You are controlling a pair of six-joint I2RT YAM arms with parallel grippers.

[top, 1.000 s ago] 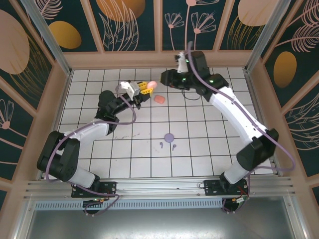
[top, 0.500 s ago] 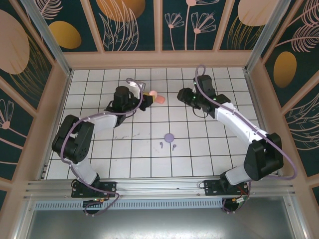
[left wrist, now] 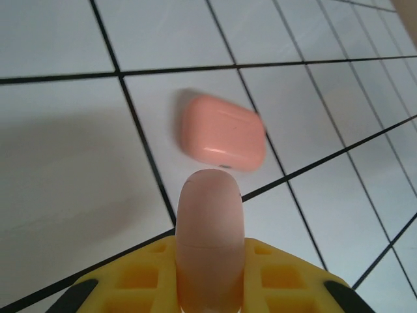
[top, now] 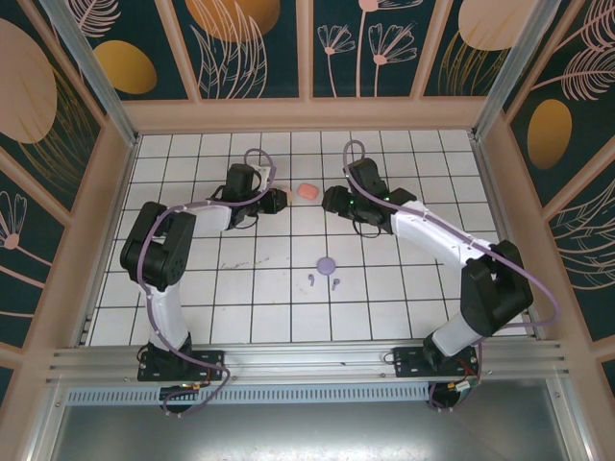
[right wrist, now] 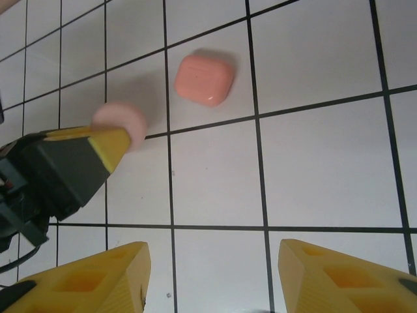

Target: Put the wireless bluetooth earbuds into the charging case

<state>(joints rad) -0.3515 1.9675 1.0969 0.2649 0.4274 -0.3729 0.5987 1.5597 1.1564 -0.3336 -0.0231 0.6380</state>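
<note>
Flanking the salmon case (top: 307,192) on the white tiled table (top: 192,298), two grippers face each other across it.
Just left of the salmon case, the left gripper (top: 277,201) has its yellow fingers pressed onto a pale pink case (left wrist: 210,222), whose rounded end points toward the salmon case without touching it; the salmon case lies closed and flat on a tile, apart from both grippers; just right of it, the right gripper (right wrist: 212,255) is held raised with its fingers spread and nothing between them; well nearer the arm bases than the salmon case, and slightly to its right, a lilac case (top: 327,263) lies on the tiles; two purple earbuds (top: 310,280) lie loose just on its near side, outside any case.
</note>
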